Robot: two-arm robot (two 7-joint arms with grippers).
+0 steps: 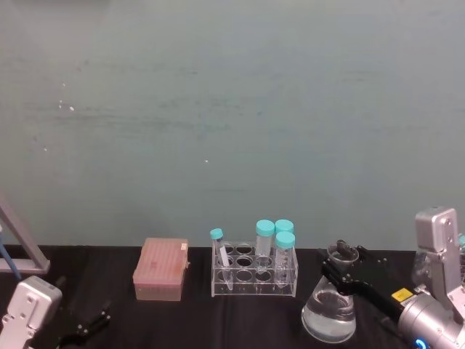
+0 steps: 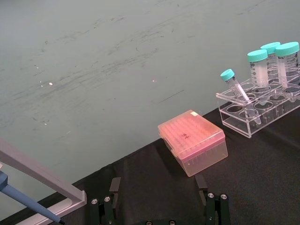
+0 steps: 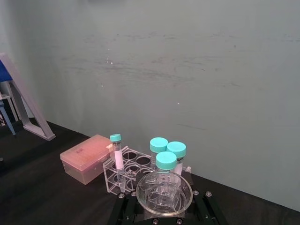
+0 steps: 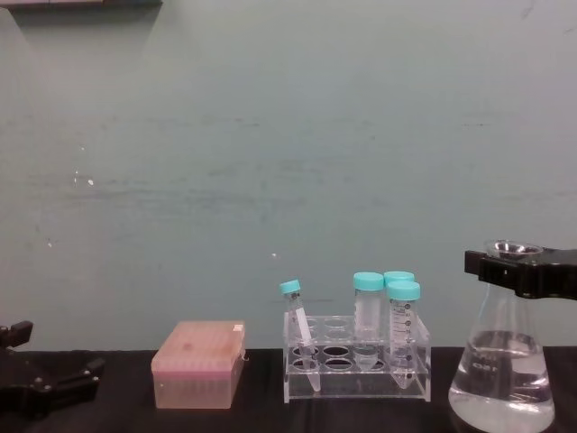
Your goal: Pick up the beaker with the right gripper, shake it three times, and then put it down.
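Note:
The beaker is a clear conical flask with clear liquid in its wide base, at the table's front right, beside the tube rack. My right gripper reaches in from the right, its black jaws clasped around the narrow neck just under the flared rim. The chest view shows the beaker upright, with the right gripper at its neck. In the right wrist view the beaker's rim sits between the jaws. I cannot tell whether the base touches the table. My left gripper rests low at the front left, open and holding nothing.
A clear tube rack with several teal-capped tubes stands in the middle, just left of the beaker. A pink tip box sits further left. A pipette stand is at the far left. A teal wall rises behind the black table.

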